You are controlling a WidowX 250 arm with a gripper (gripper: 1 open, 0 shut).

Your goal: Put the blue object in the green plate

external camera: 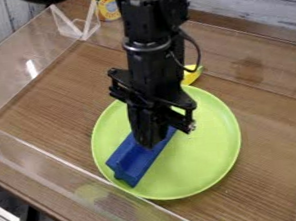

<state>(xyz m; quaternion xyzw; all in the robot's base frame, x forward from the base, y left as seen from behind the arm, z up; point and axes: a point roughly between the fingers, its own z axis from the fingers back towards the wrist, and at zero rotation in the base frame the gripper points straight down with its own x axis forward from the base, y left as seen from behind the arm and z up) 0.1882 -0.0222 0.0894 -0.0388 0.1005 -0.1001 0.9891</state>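
Dark blue block [135, 161], one, lies in the lime-green plate [218, 155], also one, just below and left of the fingers [151, 140] in view. Its long axis slants from lower left up toward the fingertips. Black fingers are pressed together above its upper end; whether they touch it, I cannot tell. One yellow piece [191, 74] sits behind, right of the fingers.
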